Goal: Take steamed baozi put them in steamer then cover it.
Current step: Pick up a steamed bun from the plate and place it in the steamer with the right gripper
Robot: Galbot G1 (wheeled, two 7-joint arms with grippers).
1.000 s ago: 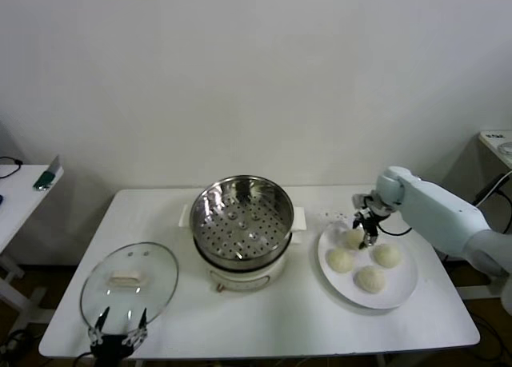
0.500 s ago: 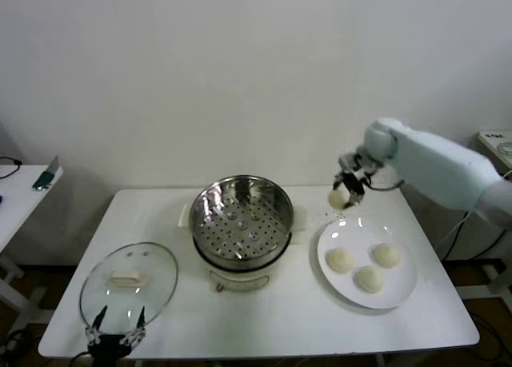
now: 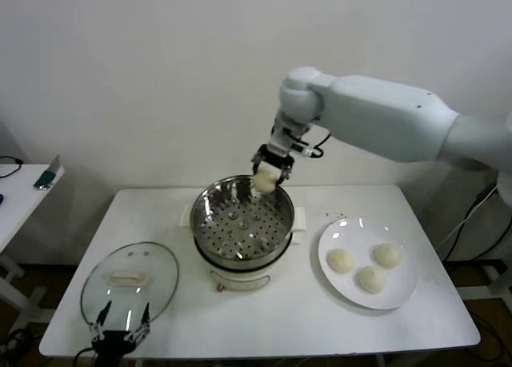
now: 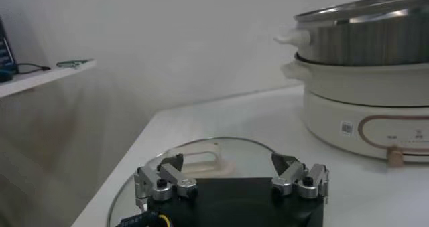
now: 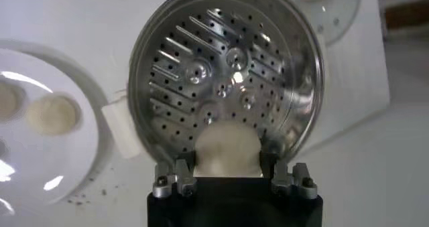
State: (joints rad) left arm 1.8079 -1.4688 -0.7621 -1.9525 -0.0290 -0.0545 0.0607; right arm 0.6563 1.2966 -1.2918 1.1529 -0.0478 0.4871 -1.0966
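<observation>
Steamed baozi: four in all, none yet in the steamer. Far left on the white table [image 3: 304,319]: glass cover [image 3: 129,281] lying flat, cream handle up; left gripper [image 3: 118,334] parked at its near edge, fingers spread wide, holding nothing. Centre: steamer [image 3: 243,227] on white electric base, uncovered; perforated steel tray [image 5: 221,88] inside, bare. Above its far rim: right gripper [image 3: 270,173], clamped on one baozi [image 3: 265,180], bun held in the air clear of the tray. Right: white plate [image 3: 404,291] beside the steamer, carrying three baozi [image 3: 367,266] grouped close together.
</observation>
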